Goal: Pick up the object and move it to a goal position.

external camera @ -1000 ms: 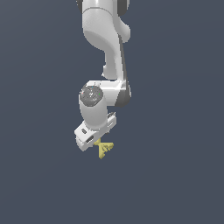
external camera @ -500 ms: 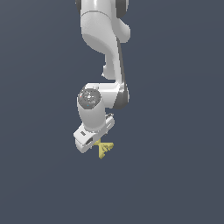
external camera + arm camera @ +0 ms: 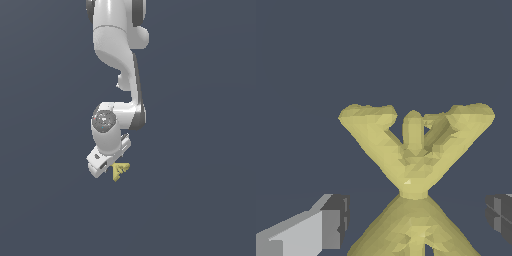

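The object (image 3: 120, 170) is a small mustard-yellow X-shaped piece with jagged arms, lying on the dark grey floor. In the exterior view my white gripper (image 3: 113, 166) hangs right over it, tilted, with the hand to the exterior view's left of the piece. In the wrist view the object (image 3: 413, 165) fills the middle of the frame. My gripper (image 3: 416, 222) is open, with one fingertip (image 3: 331, 227) on each side of the piece's waist. A small gap shows between each fingertip and the piece.
The floor (image 3: 200, 200) is a plain dark grey surface with nothing else on it. The white arm (image 3: 117, 55) comes down from above the piece.
The wrist has sunk a little toward the floor. The object has not moved.
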You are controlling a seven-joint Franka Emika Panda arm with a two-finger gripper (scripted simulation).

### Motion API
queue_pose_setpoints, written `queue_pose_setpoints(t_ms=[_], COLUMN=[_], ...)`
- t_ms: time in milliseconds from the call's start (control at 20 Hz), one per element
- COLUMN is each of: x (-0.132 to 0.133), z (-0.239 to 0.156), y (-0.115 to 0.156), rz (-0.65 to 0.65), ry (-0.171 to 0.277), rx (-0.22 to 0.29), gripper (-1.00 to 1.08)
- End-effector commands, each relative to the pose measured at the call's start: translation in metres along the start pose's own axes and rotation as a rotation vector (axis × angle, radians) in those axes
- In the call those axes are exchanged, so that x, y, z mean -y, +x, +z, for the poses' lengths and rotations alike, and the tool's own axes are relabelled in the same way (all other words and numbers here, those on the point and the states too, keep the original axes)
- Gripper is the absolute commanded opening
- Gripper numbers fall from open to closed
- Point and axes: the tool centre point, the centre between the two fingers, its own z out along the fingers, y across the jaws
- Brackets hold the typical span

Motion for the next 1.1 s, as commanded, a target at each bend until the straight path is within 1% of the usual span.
queue_pose_setpoints(t_ms=[0,300,350,900,1050], x=[0.0002,-0.0009,-0.0009,-0.0011,-0.005], z=[0.0117,0.0177,0.0177,0.0175,0.0148], y=[-0.0004,0.0006,0.0006,0.0002,-0.0049], rz=[-0.001,-0.001,-0.001,-0.001,-0.001], ry=[0.0,0.0,0.0,0.0,0.0], rx=[0.0,0.0,0.0,0.0,0.0], gripper=[1.0,1.0,-1.0,-1.0,-1.0])
